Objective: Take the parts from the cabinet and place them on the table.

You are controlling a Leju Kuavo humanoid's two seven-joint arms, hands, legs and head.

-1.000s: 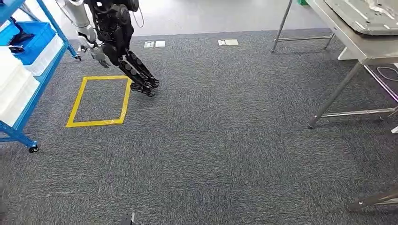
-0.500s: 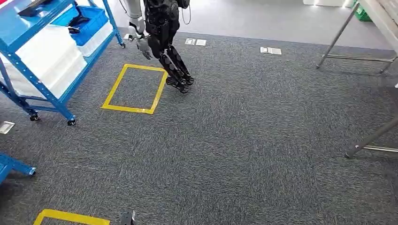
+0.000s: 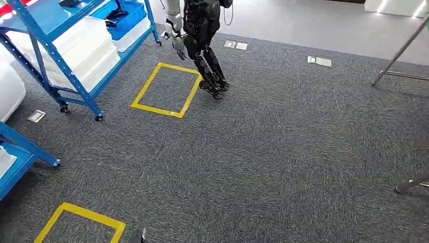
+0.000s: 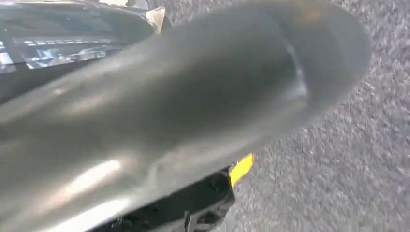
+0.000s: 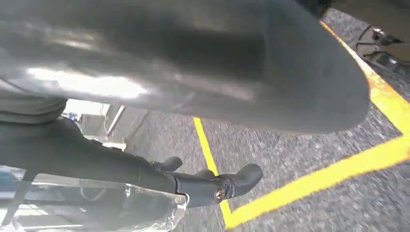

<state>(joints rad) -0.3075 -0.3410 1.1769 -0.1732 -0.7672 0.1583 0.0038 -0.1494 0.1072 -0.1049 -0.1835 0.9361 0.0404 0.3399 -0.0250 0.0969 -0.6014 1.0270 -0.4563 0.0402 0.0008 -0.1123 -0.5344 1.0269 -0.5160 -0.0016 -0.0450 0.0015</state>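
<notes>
Head view: grey carpet w/ blue cabinet [image 3: 76, 61] at upper left, on castors. Its shelves carry white bins [image 3: 81, 50] and, farther back, a blue tray [image 3: 129, 12]; a few dark items [image 3: 115, 11] lie in the tray, too small to identify as parts. Steel leg of table [image 3: 399, 53] slants in at upper right, well apart from cabinet. A second humanoid robot [image 3: 202, 30] stands betw. cabinet and table side, feet just beside a yellow tape outline [image 3: 156, 111] on the carpet. Another yellow outline [image 3: 86, 213] at lower left, near the corner of a second blue rack [image 3: 25, 149]. Small floor plates [image 3: 318, 61] are set in the carpet toward the far edge.

L wrist view: left hand [image 4: 169, 106] seen as a blurred grey thumb over carpet and a scrap of yellow tape; fingers hidden, so released vs. clenched cannot be told.

R wrist view: right hand [image 5: 203, 72] hangs above yellow tape lines; dark fingers [image 5: 203, 186] stretched out, thumb apart from them, nothing seen in the grasp, i.e. released. A pale blurred shape behind the fingers is not identifiable
</notes>
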